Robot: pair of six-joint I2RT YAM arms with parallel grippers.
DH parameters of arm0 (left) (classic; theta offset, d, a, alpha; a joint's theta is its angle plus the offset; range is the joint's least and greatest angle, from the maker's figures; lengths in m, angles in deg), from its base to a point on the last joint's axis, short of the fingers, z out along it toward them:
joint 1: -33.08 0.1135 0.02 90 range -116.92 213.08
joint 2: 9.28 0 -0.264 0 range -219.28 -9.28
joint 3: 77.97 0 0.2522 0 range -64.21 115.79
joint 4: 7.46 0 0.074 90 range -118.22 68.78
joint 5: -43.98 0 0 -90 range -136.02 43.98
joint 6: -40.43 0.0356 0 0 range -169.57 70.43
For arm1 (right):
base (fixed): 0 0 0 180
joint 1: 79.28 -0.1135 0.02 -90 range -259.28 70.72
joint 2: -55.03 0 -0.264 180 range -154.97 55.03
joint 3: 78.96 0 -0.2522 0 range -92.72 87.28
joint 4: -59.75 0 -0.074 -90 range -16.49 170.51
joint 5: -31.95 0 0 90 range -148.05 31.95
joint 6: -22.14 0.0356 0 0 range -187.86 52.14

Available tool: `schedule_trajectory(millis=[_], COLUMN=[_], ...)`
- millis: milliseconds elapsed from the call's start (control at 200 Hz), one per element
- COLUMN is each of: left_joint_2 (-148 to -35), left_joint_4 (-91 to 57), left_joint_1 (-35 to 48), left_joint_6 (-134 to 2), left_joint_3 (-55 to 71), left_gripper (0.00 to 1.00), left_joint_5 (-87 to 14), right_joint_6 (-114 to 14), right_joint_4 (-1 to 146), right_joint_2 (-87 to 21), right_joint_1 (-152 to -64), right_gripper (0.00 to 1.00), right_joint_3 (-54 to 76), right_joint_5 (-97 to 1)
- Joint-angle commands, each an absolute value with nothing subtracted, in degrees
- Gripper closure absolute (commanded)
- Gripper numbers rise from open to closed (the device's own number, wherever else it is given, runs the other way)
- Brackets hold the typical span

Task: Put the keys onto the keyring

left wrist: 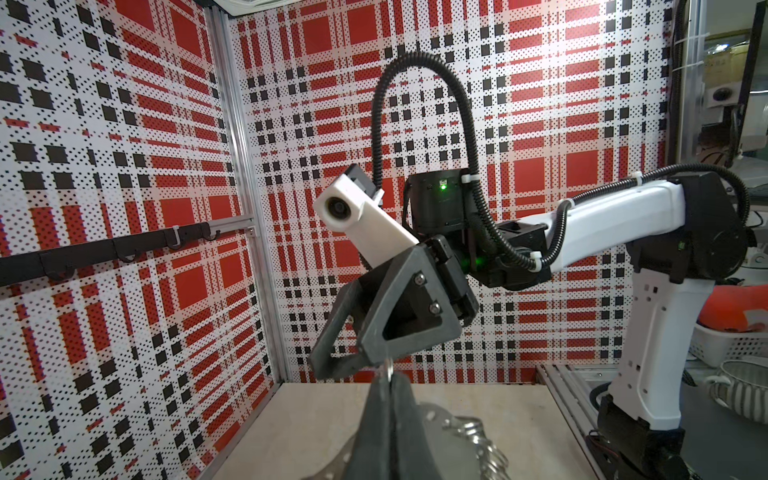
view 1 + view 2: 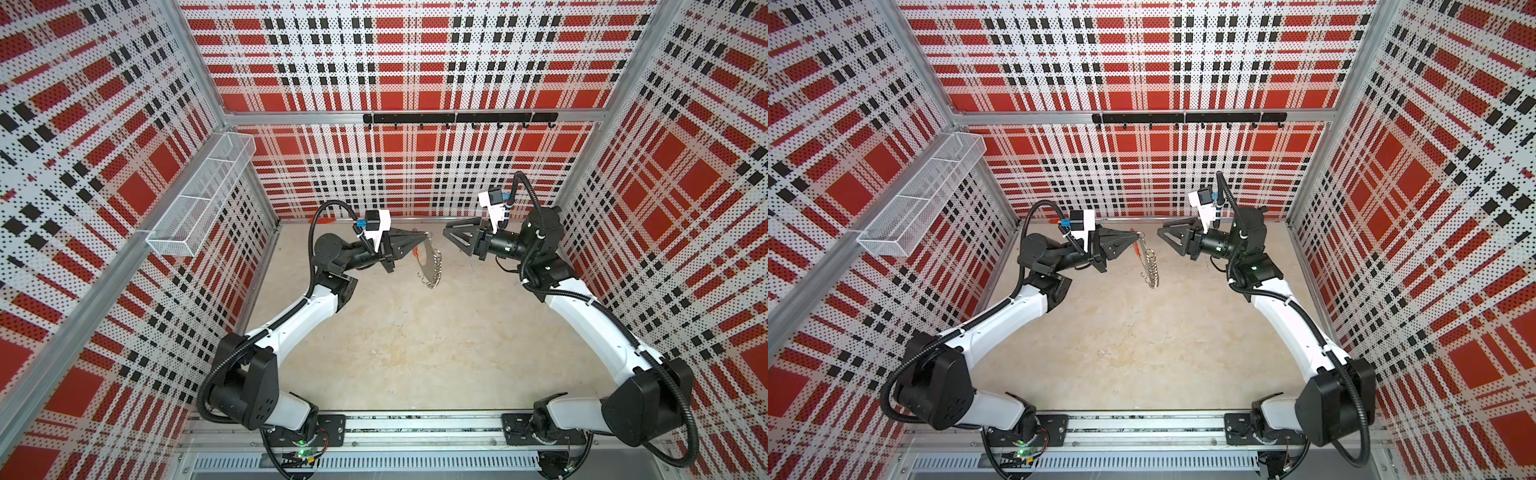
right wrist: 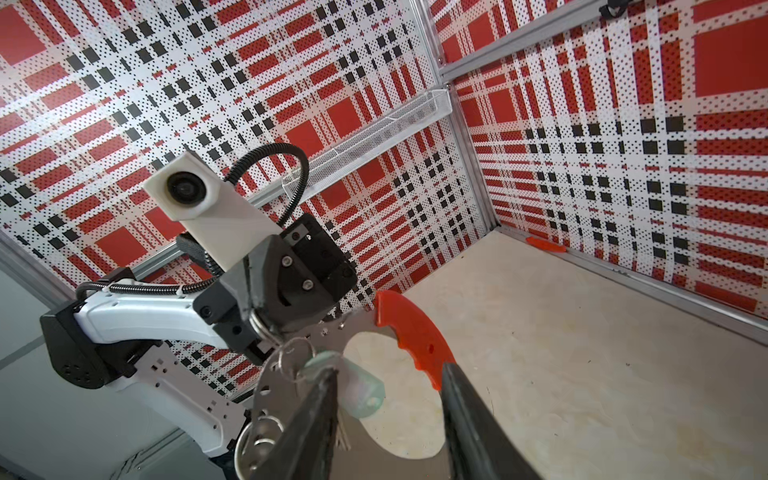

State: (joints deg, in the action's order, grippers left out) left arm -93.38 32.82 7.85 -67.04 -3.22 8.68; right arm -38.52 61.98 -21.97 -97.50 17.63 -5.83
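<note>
Nearest, low in the right wrist view, the right gripper (image 3: 390, 370) has its fingers spread, the pale-tagged keys (image 3: 359, 386) dangling beyond them at the keyring (image 3: 332, 330); farther off, middle left, the left gripper (image 3: 259, 328) has its fingers pinching that keyring above the tabletop (image 3: 561, 353).

I see the keyring (image 2: 430, 259), a flat silvery crescent with an orange grip and wire loops along its rim, hanging edge-on from the left hand (image 2: 426, 236) above the tabletop (image 2: 415, 340). The keys (image 3: 361, 387), a pale teal tag on 1 split ring, dangle against it.
</note>
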Motion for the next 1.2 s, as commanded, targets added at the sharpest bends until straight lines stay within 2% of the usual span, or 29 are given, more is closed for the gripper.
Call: schedule_trajectory(millis=[0,501,576,827,1072,1193], left_joint_2=[-94.5,-96.0,-96.1,-96.2,-96.7,-96.8], left_joint_4=[38.1,44.1,44.5,45.3,47.9,48.4], left_joint_1=[7.4,7.6,7.7,8.6,9.4,9.4], left_joint_6=[-70.5,-76.8,-77.2,-78.2,-80.7,-80.9], left_joint_3=[-2.8,-2.4,-2.3,-2.9,-3.4,-3.4], left_gripper=[1.0,1.0,1.0,1.0,1.0,1.0], left_joint_5=[9.4,10.0,10.2,10.8,11.9,12.1], right_joint_6=[-38.4,-40.6,-40.7,-48.0,-54.3,-55.5], right_joint_4=[58.0,57.9,57.9,67.5,77.8,79.6], right_joint_2=[-21.6,-25.1,-25.6,-23.7,-21.8,-20.9], right_joint_1=[-98.1,-103.9,-104.4,-104.4,-102.5,-101.8], right_gripper=[0.55,0.51,0.55,0.85,0.99,1.0], right_joint_3=[19.3,19.9,19.5,17.1,15.3,15.9], right_joint_5=[-4.8,-3.1,-3.3,-7.2,-10.0,-11.1])
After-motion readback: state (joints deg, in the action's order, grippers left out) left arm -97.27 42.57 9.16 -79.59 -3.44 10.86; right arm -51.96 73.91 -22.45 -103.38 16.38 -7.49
